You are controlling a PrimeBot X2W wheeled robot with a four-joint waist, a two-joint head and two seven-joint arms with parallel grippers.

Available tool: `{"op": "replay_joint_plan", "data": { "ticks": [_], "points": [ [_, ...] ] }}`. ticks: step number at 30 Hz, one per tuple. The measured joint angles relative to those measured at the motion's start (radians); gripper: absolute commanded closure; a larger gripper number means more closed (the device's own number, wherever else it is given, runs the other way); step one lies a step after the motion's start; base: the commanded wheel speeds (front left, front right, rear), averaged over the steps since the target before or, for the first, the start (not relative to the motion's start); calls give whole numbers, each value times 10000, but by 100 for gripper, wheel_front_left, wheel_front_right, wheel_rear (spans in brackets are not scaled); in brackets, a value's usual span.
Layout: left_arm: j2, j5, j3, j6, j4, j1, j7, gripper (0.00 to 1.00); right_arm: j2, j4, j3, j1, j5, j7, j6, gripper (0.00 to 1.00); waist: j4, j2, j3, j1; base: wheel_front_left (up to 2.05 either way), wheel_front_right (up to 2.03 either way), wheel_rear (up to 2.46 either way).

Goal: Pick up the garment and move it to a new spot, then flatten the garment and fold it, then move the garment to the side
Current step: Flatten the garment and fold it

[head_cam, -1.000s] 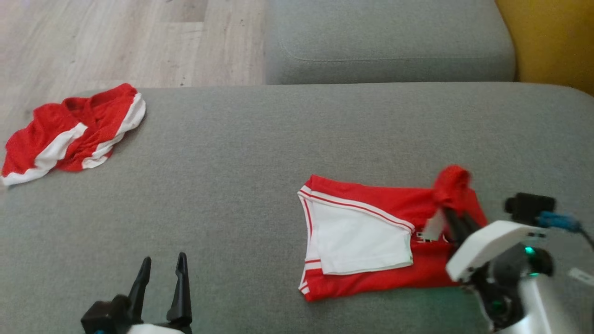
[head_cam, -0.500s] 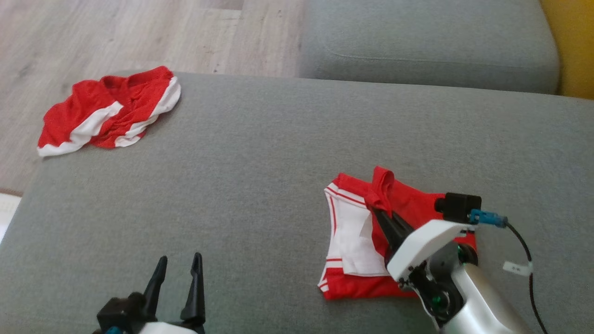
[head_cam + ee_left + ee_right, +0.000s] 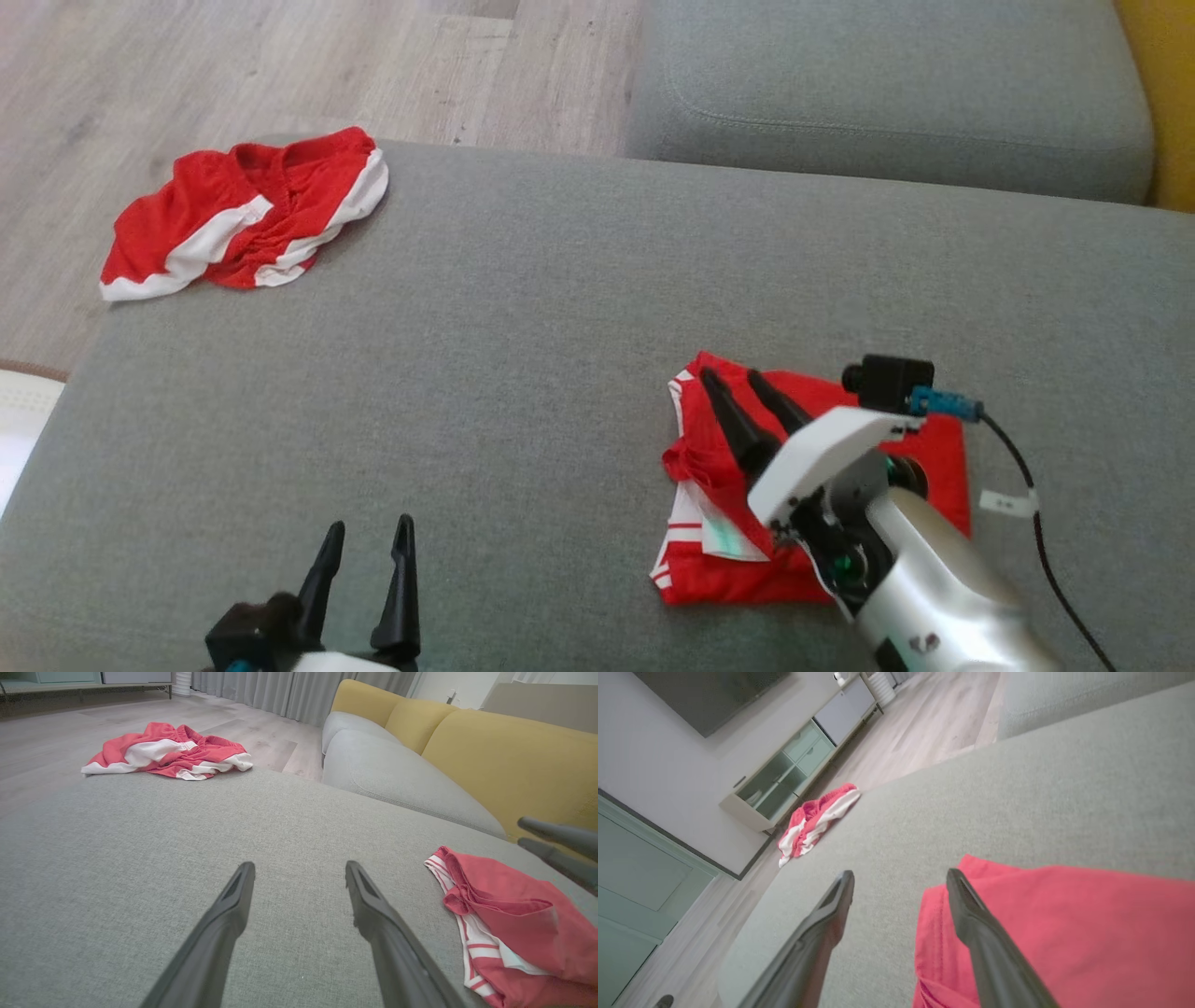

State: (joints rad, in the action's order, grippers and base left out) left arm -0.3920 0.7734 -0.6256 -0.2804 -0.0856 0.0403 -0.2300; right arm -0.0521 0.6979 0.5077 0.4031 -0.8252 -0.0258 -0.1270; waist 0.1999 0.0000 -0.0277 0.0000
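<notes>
Folded red-and-white garment [image 3: 738,579] lies on the grey seat cushion [image 3: 523,355], on the robot's right side and close in front of it. A ridge of rumpled red cloth runs along its left edge, with a white striped panel showing beneath. The right gripper [image 3: 731,375] hovers directly over the garment's far-left corner. Its jaws stand apart with nothing between them, so no cloth is held. In the right wrist view one finger lies over red fabric and the other over bare cushion, so the claw straddles the garment's left edge, and the bulk of the cloth lies to the claw's right and back under the forearm. The bundle is close to square from above and I cannot call a clear long axis. The striped edge runs roughly toward and away from the robot. The left gripper [image 3: 370,525], also spread and empty, sits low and well apart to the left. Judgement: the right arm is plainly the nearer, and any regrasp would call for dropping straight down onto that edge. A second, crumpled garment [image 3: 247,215] lies at the cushion's far-left corner, well apart.
</notes>
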Motion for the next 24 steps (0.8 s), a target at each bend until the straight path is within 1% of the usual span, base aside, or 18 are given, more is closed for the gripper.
{"op": "replay_joint_plan", "data": {
  "ticks": [5, 8, 11, 17, 21, 24],
  "points": [
    [25, 0, -56, 2, -4, -2, 0, 0, -2, 67, 144, 541, -8, 625, -2, 0, -187, 0, -89, 0, 0, 0, 0],
    [31, 0, -69, 35, -52, -30, 0, 0, -2, 228, -84, 808, 763, 1106, -2, 0, -314, 0, -143, 0, 0, 0, 0],
    [36, -2, -75, 77, -65, -157, -2, 0, -6, 257, -694, 901, 1358, 1331, -2, 0, -440, 0, -208, 0, 0, 0, 0],
    [36, -8, -65, 63, -54, -251, -4, 0, -54, 71, -2318, 739, 3461, 1565, -2, 0, -728, 0, -274, 0, 0, 0, 0],
    [35, -31, -65, 63, -29, -251, -13, 0, -100, -483, -3185, -29, 4562, 1384, -2, 0, -873, 0, -240, 0, 0, 0, 0],
    [35, -31, -69, 63, -23, -251, -13, 0, -94, -924, -3563, -882, 5254, 1158, -2, 0, -913, 0, -190, 0, 0, 0, 0]
  ]
}}
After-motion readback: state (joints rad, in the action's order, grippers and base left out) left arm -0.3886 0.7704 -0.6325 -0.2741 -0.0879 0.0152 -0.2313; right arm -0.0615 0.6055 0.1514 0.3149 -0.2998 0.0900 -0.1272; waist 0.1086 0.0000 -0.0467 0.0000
